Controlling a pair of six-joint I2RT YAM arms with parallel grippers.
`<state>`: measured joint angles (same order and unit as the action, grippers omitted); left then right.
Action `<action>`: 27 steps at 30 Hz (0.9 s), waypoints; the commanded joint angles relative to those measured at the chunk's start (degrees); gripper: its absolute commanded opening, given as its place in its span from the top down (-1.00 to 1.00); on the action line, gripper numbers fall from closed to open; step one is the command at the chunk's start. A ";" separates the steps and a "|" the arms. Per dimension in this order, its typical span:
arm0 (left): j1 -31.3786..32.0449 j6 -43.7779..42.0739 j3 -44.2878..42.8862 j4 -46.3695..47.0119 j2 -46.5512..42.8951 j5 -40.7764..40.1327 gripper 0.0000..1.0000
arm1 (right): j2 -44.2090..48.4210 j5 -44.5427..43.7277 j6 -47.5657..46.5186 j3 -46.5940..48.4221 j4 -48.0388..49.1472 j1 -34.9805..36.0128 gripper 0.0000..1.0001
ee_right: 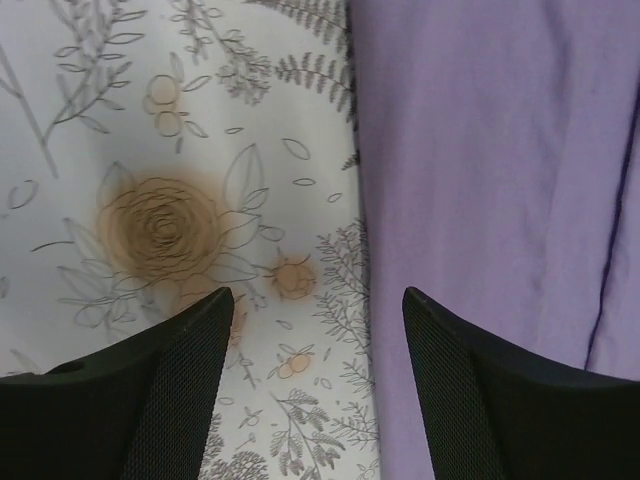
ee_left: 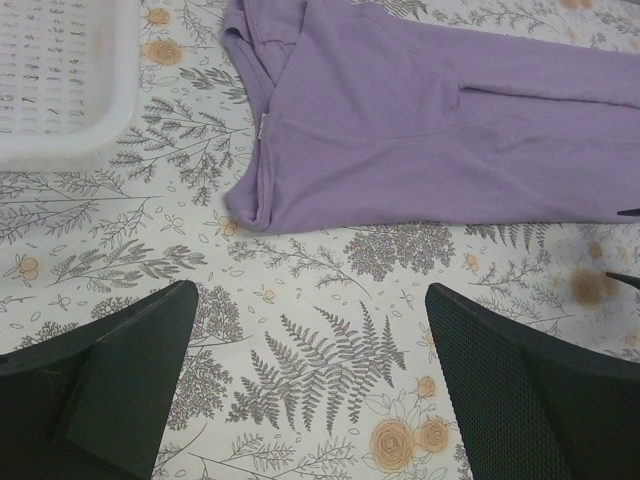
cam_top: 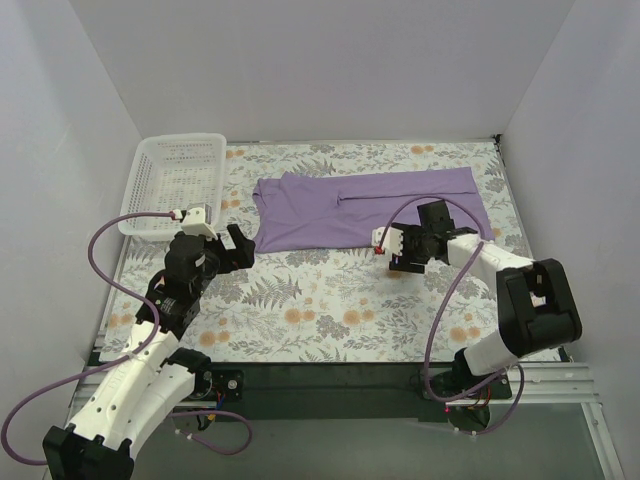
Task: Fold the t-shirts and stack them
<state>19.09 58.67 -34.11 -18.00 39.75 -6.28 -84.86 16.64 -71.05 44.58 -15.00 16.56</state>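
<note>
The lavender t-shirt (cam_top: 370, 205) is lying flat as a long band across the far middle of the floral tablecloth (cam_top: 330, 300), just right of the white mesh basket (cam_top: 150, 180). The left gripper (ee_left: 310, 290) is being held spread wide above bare cloth near the shirt's left end. The right gripper (ee_right: 318, 292), partly open, is closing as it moves low over the shirt's near edge.

The shirt (cam_top: 370, 208) is soft, matt cloth. The basket (cam_top: 185, 139) at ten o'clock is smooth white plastic with holes.
</note>
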 commanded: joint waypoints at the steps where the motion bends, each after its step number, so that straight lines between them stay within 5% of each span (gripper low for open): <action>1: -0.28 -1.11 -0.08 0.42 -0.20 -1.27 -0.95 | -4.25 -3.81 2.84 5.24 4.19 0.32 -0.48; 12: -0.28 -1.02 0.01 0.60 0.15 -1.71 -0.94 | -13.66 -7.59 3.98 9.65 4.99 0.23 -0.17; 19: -0.28 -1.11 0.01 0.68 0.16 -1.45 -0.94 | -13.49 -5.66 3.72 7.90 4.19 0.32 0.30; 23: -0.28 -1.11 0.09 0.69 0.16 -1.36 -0.93 | -13.05 -3.73 2.67 6.58 1.74 0.23 0.73; 27: -0.28 -1.11 0.09 0.69 0.07 -1.28 -0.93 | -11.91 -2.06 1.35 4.73 -2.12 0.41 0.90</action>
<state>19.09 58.30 -34.11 -17.96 40.03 -6.83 -97.49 11.81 -68.60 52.23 -9.34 16.62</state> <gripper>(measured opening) 0.970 0.061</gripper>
